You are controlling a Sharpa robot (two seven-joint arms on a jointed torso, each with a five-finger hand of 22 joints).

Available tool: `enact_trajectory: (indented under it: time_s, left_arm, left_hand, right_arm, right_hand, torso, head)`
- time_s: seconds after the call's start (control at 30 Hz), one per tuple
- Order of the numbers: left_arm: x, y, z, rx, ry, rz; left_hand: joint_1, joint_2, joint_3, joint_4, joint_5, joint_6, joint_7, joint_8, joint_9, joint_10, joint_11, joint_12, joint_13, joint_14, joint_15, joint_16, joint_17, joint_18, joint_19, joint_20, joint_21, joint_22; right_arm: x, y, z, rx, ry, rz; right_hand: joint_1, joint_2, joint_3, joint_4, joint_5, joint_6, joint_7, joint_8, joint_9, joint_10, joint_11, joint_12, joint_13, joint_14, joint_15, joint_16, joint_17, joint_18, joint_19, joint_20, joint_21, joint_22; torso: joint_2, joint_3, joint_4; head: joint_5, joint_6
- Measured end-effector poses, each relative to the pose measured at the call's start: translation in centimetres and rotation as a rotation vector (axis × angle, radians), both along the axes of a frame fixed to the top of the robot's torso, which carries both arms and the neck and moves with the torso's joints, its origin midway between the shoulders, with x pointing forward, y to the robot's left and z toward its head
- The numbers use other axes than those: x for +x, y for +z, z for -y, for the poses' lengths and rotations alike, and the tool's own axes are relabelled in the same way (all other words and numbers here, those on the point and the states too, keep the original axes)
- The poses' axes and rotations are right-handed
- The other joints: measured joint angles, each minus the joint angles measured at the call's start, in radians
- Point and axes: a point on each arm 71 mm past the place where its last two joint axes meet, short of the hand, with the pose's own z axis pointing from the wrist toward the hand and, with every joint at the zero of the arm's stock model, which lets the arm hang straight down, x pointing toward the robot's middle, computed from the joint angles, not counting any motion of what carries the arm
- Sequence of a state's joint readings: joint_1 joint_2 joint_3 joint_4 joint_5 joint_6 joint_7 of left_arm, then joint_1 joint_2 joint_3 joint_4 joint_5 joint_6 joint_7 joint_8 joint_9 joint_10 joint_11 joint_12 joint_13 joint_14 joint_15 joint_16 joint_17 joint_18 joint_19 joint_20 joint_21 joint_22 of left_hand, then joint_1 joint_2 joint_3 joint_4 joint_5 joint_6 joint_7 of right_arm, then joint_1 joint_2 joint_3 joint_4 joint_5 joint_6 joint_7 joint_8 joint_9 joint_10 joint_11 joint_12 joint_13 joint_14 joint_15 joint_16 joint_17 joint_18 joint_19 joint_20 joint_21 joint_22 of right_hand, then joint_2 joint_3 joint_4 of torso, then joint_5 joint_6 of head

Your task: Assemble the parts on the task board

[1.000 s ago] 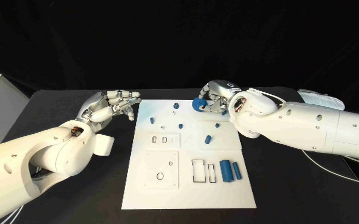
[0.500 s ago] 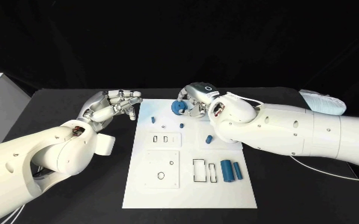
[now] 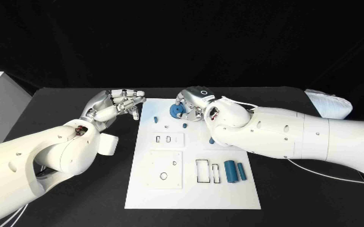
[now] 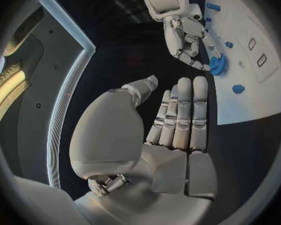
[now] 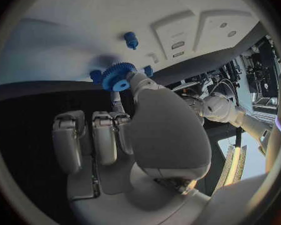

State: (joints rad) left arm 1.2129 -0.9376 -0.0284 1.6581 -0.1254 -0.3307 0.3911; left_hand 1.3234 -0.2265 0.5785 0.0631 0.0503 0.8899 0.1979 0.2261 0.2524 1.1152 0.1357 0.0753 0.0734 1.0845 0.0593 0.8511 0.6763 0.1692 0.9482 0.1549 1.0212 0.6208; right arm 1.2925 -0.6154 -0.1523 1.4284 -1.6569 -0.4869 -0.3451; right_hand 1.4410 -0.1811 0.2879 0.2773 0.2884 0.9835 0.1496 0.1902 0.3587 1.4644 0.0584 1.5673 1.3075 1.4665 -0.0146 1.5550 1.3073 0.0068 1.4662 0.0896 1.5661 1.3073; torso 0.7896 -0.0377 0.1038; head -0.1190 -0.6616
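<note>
Over the task board's (image 3: 152, 195) far end, right hand (image 3: 191, 102) pinching a blue gear (image 3: 177, 110), left hand (image 3: 115, 106) empty, fingers apart

A black table (image 3: 76, 98) carries the white task board (image 3: 190, 193).

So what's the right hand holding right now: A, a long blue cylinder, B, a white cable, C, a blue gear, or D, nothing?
C: the right hand pinches a toothed blue gear in its fingertips, over the far end of the task board.
</note>
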Motion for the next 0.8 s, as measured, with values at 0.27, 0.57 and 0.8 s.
enact_trajectory:
  time_s: [0.27,0.57,0.8]
  left_arm:
    - [0.01,-0.01,0.02,0.000,-0.001,0.000]
    - [0.02,-0.01,-0.05,0.000,0.000,-0.001]
    - [0.02,-0.01,-0.06,0.001,0.000,-0.001]
  left_hand:
    - [0.000,0.000,0.000,0.000,0.000,0.000,0.000,0.000,0.000,0.000,0.000,0.000,0.000,0.000,0.000,0.000,0.000,0.000,-0.001,-0.001,0.000,0.000]
    - [0.000,0.000,0.000,0.000,0.000,0.000,0.000,0.000,0.000,0.000,0.000,0.000,0.000,0.000,0.000,0.000,0.000,0.000,-0.001,-0.001,0.000,0.000]
    - [0.000,0.000,0.000,0.000,0.000,0.000,0.000,0.000,0.000,0.000,0.000,0.000,0.000,0.000,0.000,0.000,0.000,0.000,-0.001,-0.001,0.000,0.000]
  right_arm:
    - [0.44,-0.55,-0.08,-0.018,-0.011,-0.004]
    - [0.77,-0.80,0.01,-0.042,-0.021,-0.004]
    - [0.89,-0.84,-0.23,-0.050,-0.020,-0.002]
  right_hand:
    - [-0.008,-0.008,0.005,0.000,-0.001,0.002,-0.002,0.000,0.000,0.000,0.000,0.000,0.000,0.000,0.000,0.000,0.000,0.000,0.000,0.000,0.000,0.001]
    - [-0.011,-0.011,0.010,0.001,-0.008,0.003,-0.003,-0.001,0.000,0.000,0.000,0.000,0.000,0.000,0.000,0.000,0.001,0.000,0.000,0.000,0.000,0.001]
    - [-0.022,-0.022,0.015,0.004,-0.016,0.009,-0.009,-0.011,-0.003,0.000,0.000,0.000,0.001,0.000,0.000,0.000,0.001,0.000,0.000,0.000,0.000,0.001]
  torso:
    - [-0.001,0.0010,0.0000]
    - [-0.002,0.0012,-0.0012]
    - [-0.002,0.0012,-0.0012]
  head:
    - [0.006,0.004]
    - [0.005,0.000]
    - [0.005,0.000]
